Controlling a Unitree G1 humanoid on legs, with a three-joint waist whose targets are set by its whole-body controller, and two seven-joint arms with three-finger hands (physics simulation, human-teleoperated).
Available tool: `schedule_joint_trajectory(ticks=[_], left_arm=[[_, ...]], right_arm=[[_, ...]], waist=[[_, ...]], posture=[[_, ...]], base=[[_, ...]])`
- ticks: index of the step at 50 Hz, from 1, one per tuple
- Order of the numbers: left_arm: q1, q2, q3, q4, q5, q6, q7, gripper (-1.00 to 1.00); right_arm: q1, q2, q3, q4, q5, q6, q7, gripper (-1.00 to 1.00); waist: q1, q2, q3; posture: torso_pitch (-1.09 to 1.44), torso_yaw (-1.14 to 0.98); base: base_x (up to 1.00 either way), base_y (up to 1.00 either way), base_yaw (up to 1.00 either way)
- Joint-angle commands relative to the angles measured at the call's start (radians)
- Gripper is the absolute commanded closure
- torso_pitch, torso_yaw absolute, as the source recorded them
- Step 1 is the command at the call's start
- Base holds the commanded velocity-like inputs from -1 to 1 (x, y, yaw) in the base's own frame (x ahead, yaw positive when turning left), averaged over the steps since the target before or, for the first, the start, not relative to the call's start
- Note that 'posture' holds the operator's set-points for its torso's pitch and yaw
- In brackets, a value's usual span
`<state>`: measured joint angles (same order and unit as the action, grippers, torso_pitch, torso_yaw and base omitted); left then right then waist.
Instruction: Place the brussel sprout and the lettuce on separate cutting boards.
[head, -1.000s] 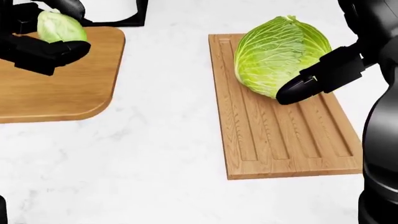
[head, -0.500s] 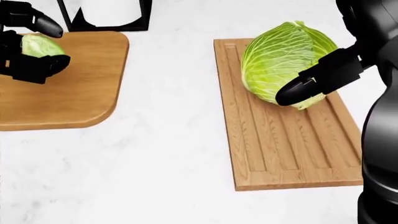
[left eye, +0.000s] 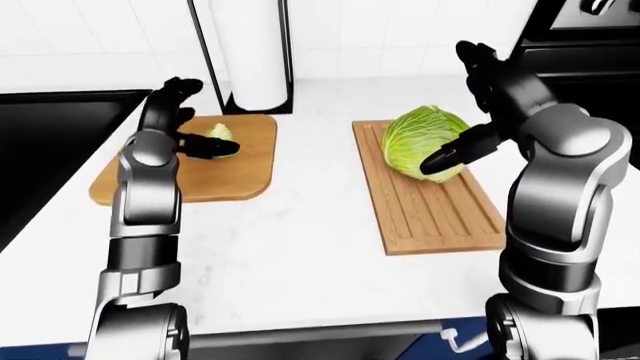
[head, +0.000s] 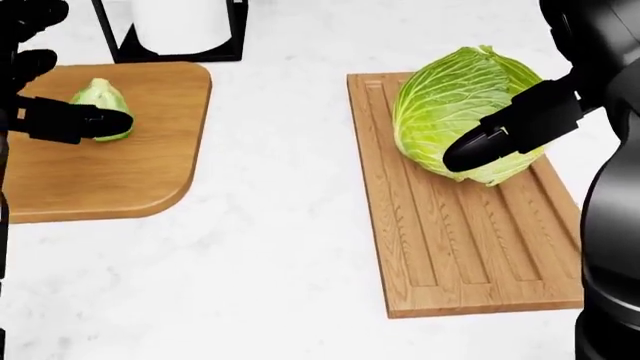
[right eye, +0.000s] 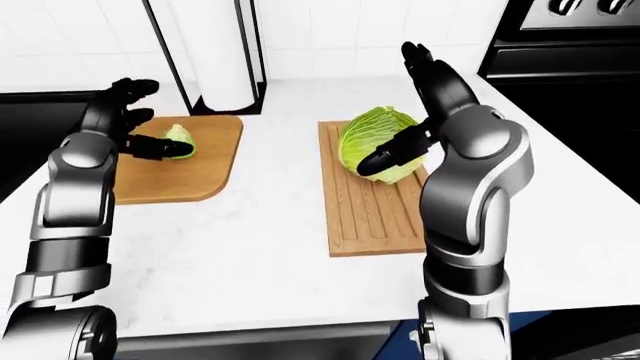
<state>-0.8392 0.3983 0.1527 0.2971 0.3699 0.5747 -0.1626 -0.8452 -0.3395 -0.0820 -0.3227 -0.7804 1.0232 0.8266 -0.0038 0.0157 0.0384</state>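
Brussel sprout (head: 101, 105) is sitting on rounded cutting board (head: 120, 165), 9 o'clock in head view; left hand (left eye: 172, 124) is hovering with fingers spread, one finger touching it. Lettuce (head: 463, 112) is resting on grooved cutting board (head: 470, 240), 2 o'clock; right hand (right eye: 420, 105) is splayed, not grasping.

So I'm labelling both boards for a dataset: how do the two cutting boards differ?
The left cutting board is smooth with rounded corners; the right cutting board is a narrower rectangle with long grooves and square corners. The left one carries the small brussel sprout, the right one the far bigger lettuce. In the head view, the left board runs off the left edge, while the right board is partly hidden by the right arm. Both are wooden and lie flat on the white counter.
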Motion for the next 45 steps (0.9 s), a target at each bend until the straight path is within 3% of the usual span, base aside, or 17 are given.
schedule_joint_trajectory(ticks=[1,13,20,21,25,28,33,45], left_arm=[[-0.042,0.016,0.01,-0.085,0.008,0.0,-0.005,-0.53],[0.005,0.024,0.013,-0.597,0.064,0.305,-0.189,-0.56],[0.032,0.061,0.056,-0.897,0.083,0.504,-0.3,-0.87],[0.039,0.072,0.073,-0.95,0.081,0.54,-0.316,-0.99],[0.071,0.128,0.109,-1.123,0.064,0.674,-0.373,-1.0],[0.056,0.168,0.155,-1.2,0.041,0.771,-0.395,-1.0],[0.025,0.251,0.268,-1.239,-0.021,0.848,-0.397,-1.0],[0.021,0.415,0.481,-1.282,-0.185,0.946,-0.363,-1.0]], right_arm=[[-0.037,-0.013,-0.007,-0.027,-0.01,-0.015,-0.005,-1.0],[-0.034,-0.029,0.002,-0.159,-0.069,0.062,0.085,-1.0],[-0.059,-0.075,0.003,-0.303,-0.169,0.16,0.235,-1.0],[-0.059,-0.086,-0.004,-0.324,-0.184,0.172,0.258,-1.0],[-0.064,-0.123,-0.022,-0.398,-0.241,0.227,0.343,-1.0],[-0.063,-0.16,-0.05,-0.449,-0.279,0.27,0.401,-1.0],[-0.073,-0.29,-0.111,-0.511,-0.318,0.361,0.522,-1.0],[-0.013,-0.509,-0.237,-0.605,-0.212,0.51,0.552,-1.0]], waist=[[-0.001,0.003,-0.032],[0.001,0.0,-0.018],[0.002,0.004,-0.011],[0.002,0.004,-0.008],[0.0,0.005,0.0],[0.001,0.006,0.003],[0.004,0.006,0.008],[0.0,0.008,0.017]], posture=[[0.0,0.0],[0.0,0.0],[0.0,0.0],[0.0,0.0],[0.0,0.0],[0.0,0.0],[0.0,0.0],[0.0,0.0]], base=[[0.0,0.0,0.0],[0.0,0.0,0.0],[0.0,0.0,0.0],[0.0,0.0,0.0],[0.0,0.0,0.0],[0.0,0.0,0.0],[0.0,0.0,0.0],[0.0,0.0,0.0]])
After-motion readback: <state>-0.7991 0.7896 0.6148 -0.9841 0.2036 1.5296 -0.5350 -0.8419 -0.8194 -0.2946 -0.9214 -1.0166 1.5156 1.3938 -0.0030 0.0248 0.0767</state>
